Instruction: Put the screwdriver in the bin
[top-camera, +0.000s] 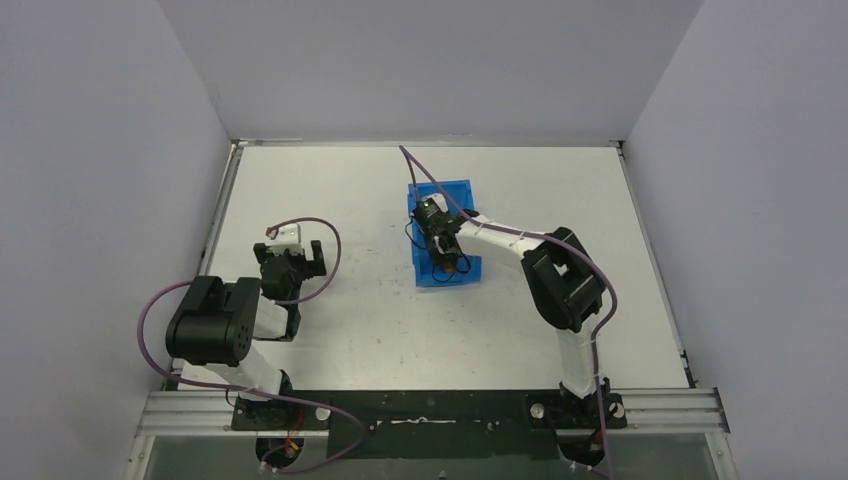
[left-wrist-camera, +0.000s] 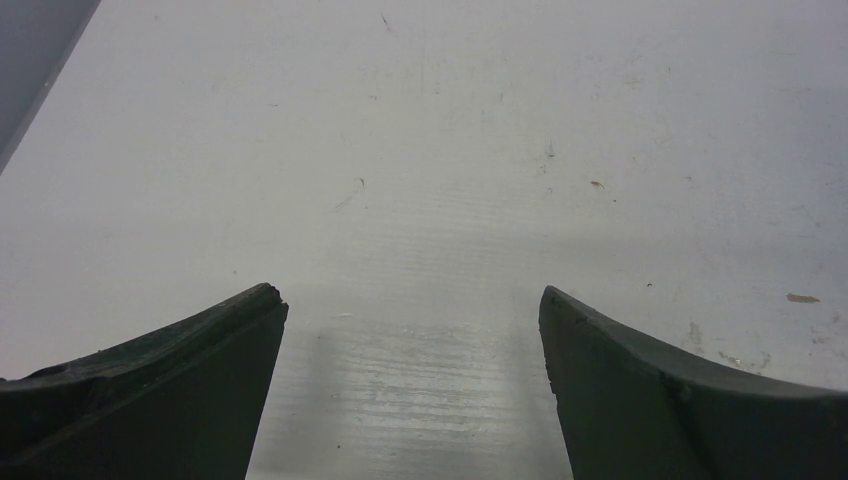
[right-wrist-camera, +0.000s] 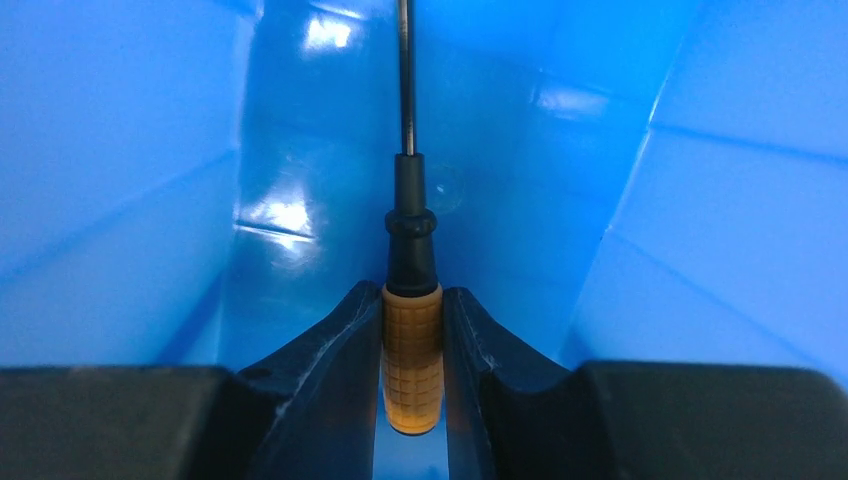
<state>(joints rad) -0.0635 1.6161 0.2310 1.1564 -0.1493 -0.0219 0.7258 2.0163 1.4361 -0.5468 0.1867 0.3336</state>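
A: Largest first, then?

B: White table (top-camera: 380, 330), boxed in by grey walls (top-camera: 100, 150) on the left, far and right sides. Scuffed and speckled in the left wrist view.

A: And the arms?

B: Left arm (top-camera: 215, 320) folded up at near left, with a purple cable (top-camera: 152, 310) looping off it. Right arm (top-camera: 565, 280) bent at near right, stretching left and far, down into the bin (top-camera: 455, 190).

A: Where exactly?

B: Just right of the table's middle, toward the far side. Blue, open-topped, long side running near to far. Well apart from the left arm.

A: Claws?

B: Left gripper (top-camera: 292, 258) facing bare table, spread wide, nothing between its dark fingers (left-wrist-camera: 180, 380). Right gripper (top-camera: 449, 262) inside the bin, toward the near end, clamped tight on the screwdriver (right-wrist-camera: 411, 240).

A: Held how?

B: By the orange ribbed handle, pinched between both fingers (right-wrist-camera: 330, 360), with blue walls close on either side. Black collar and thin shaft pointing straight ahead of the wrist, the tip cut off at the top edge of that view.

A: Resting on the bin's floor, or hanging above it?

B: Cannot tell. From above, only a speck of orange under the claw, at the near end of the bin.
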